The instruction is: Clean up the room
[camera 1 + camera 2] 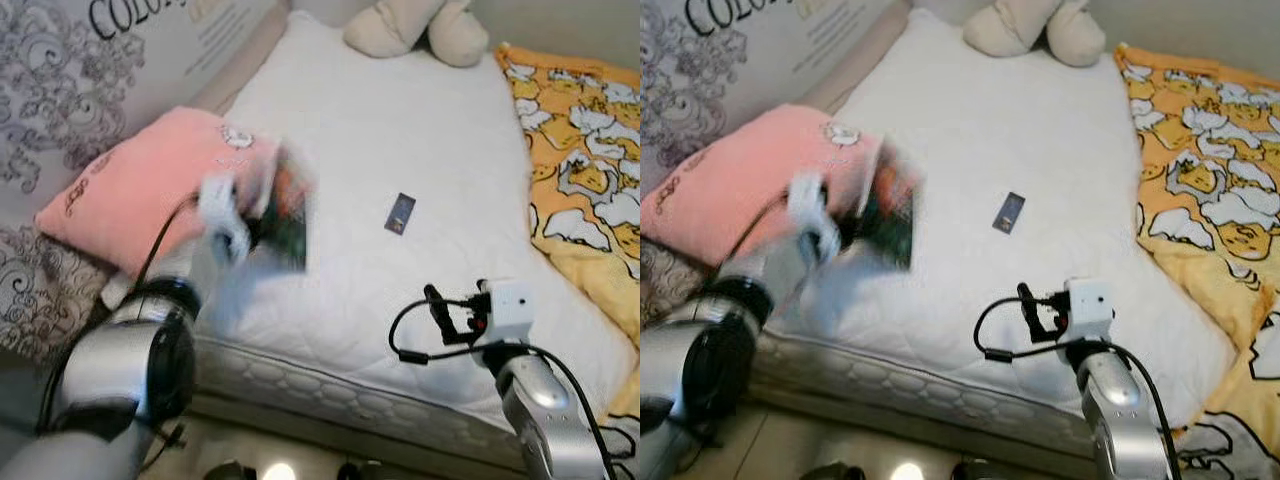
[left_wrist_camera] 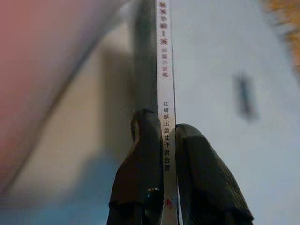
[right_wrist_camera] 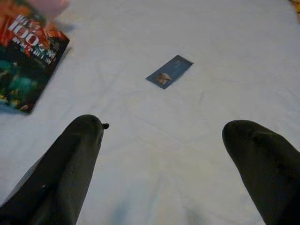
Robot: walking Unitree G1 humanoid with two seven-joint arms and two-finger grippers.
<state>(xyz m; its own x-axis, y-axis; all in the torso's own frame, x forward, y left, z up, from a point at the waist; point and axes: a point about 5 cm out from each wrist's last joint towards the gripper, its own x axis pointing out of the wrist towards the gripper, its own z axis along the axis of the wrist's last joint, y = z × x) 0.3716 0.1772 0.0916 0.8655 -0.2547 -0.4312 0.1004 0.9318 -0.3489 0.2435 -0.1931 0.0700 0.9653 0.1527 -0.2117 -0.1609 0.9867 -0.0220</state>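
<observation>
A thin book (image 1: 288, 215) with a dark green and red cover is held on edge over the white mattress (image 1: 400, 130), next to the pink pillow (image 1: 140, 185). My left gripper (image 2: 168, 136) is shut on the book's white spine (image 2: 164, 70), blurred by motion in the eye views. A small blue card (image 1: 400, 213) lies flat mid-mattress, also seen as the blue card (image 3: 169, 71) in the right wrist view. My right gripper (image 3: 164, 154) is open above the mattress near its front edge, with the card ahead of its fingers (image 3: 75, 154).
A cream plush toy (image 1: 415, 28) sits at the head of the bed. A yellow patterned blanket (image 1: 580, 170) covers the right side. A patterned wall panel (image 1: 60, 80) stands to the left. The mattress front edge (image 1: 330, 390) drops to the floor.
</observation>
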